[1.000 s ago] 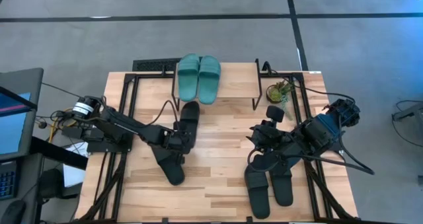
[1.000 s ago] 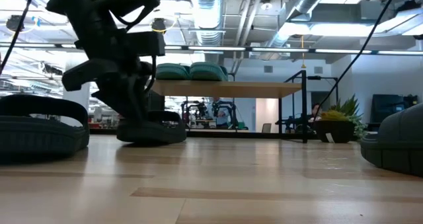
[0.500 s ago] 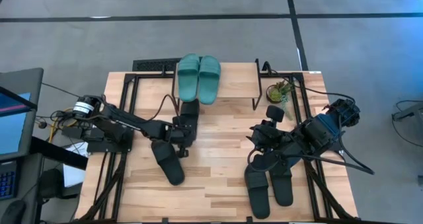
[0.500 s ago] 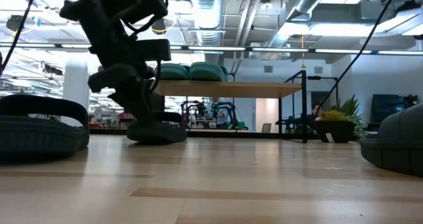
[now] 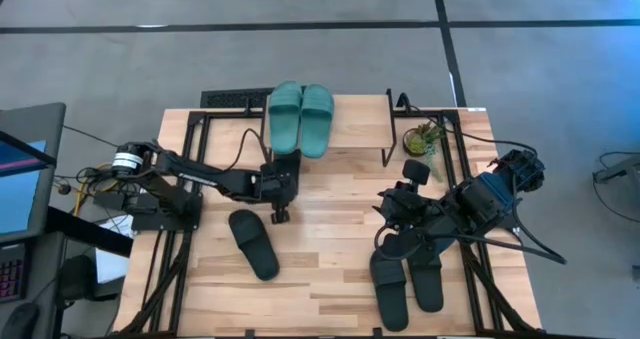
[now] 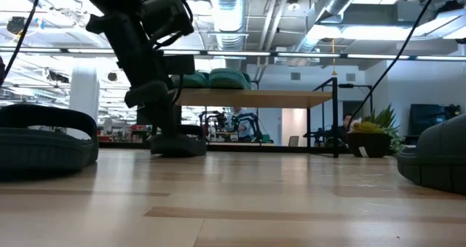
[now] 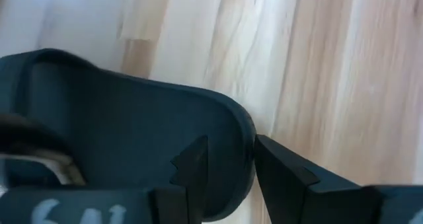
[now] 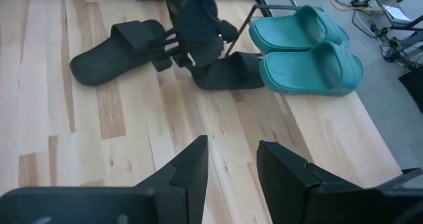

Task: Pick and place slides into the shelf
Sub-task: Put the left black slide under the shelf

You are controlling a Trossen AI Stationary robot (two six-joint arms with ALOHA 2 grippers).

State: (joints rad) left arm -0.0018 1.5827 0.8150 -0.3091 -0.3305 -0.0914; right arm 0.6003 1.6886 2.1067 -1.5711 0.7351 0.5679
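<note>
Wooden bench [image 5: 330,239], shelf [image 5: 350,129] at its far edge. Left side: one loose black slide [image 5: 253,243] lies mid-bench, untouched. Left gripper [image 5: 281,187] is just in front of the shelf, fingers pinched on the rim of another black slide [image 6: 177,144]; that slide's sole sits on the bench, toe pointing in under the shelf board. Step in hand looks like placing it on the lower level. Next move: nudge it fully under the board, then let go and back out clear of the legs. Shelf contents: teal pair [image 5: 300,116] on the top board, left half. Right side: right gripper [image 5: 407,215] waits near the right edge, fingers parted, empty, above the last black pair [image 5: 405,279] by the near edge.
</note>
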